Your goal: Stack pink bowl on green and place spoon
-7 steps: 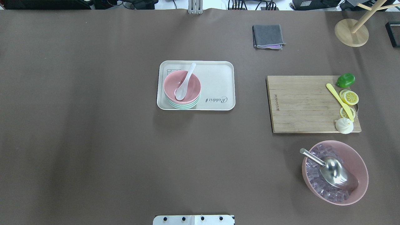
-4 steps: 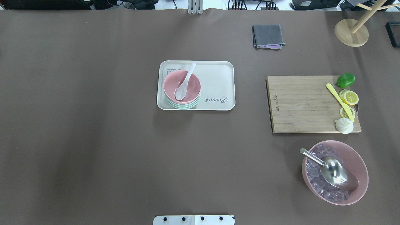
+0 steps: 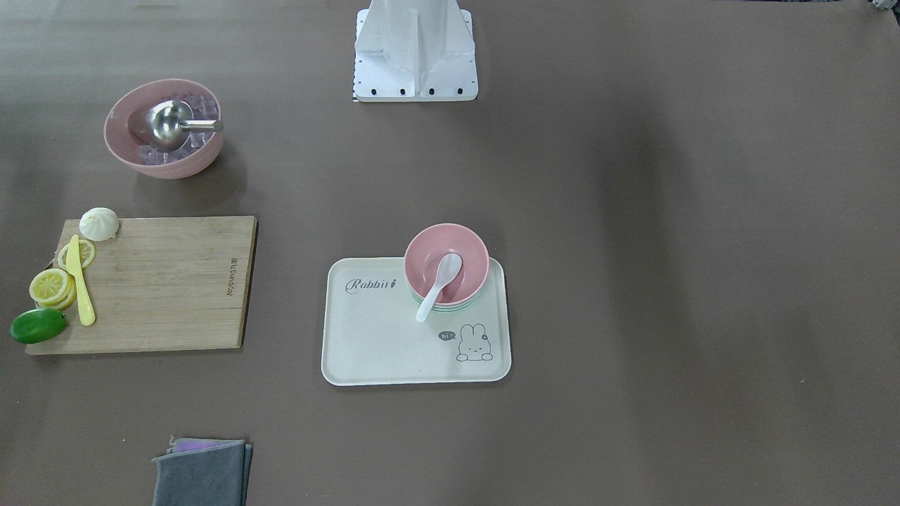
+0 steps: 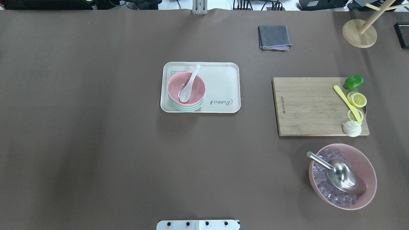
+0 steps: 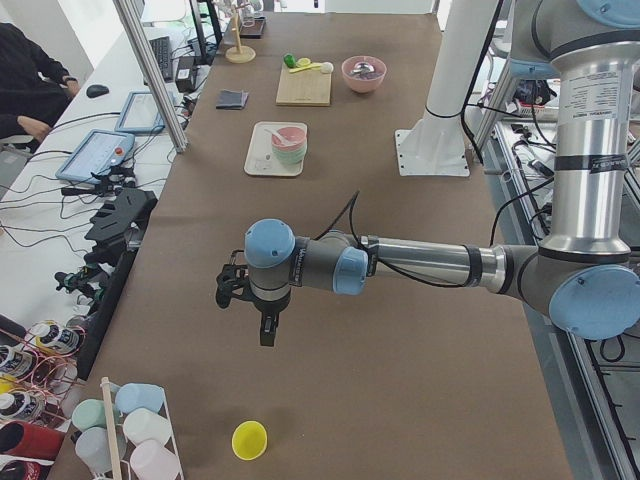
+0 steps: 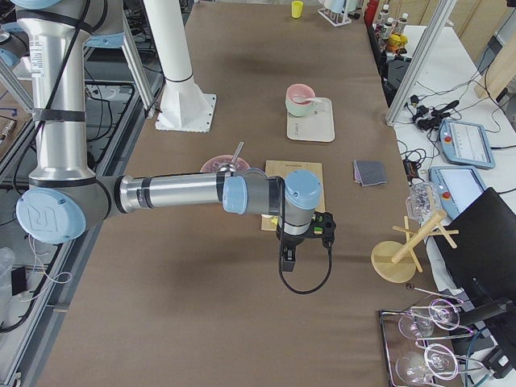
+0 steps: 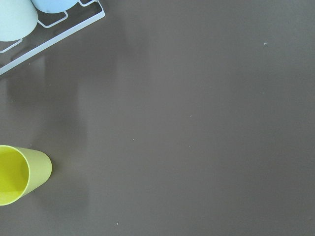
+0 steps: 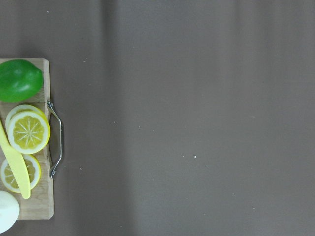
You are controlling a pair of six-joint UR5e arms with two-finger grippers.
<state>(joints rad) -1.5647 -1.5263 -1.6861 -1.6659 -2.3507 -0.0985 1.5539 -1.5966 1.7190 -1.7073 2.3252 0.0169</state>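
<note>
The pink bowl [image 4: 175, 84] sits stacked on the green bowl [image 4: 187, 109] at the left end of the cream tray [image 4: 220, 80]. The white spoon [image 4: 188, 86] lies in the pink bowl with its handle over the far rim. The front view shows the same stack [image 3: 429, 253] and spoon [image 3: 437, 284]. My left gripper [image 5: 266, 332] hangs over bare table far to the left, seen only in the left side view. My right gripper [image 6: 289, 260] hangs beyond the cutting board, seen only in the right side view. I cannot tell whether either is open or shut.
A wooden cutting board [image 4: 306, 105] holds lemon slices, a lime, a yellow knife and a bun. A large pink bowl [image 4: 367, 163] holds ice and a metal scoop. A grey cloth [image 4: 274, 37] and wooden stand [image 4: 359, 33] lie at the back. A yellow cup [image 7: 19, 174] stands near the left gripper.
</note>
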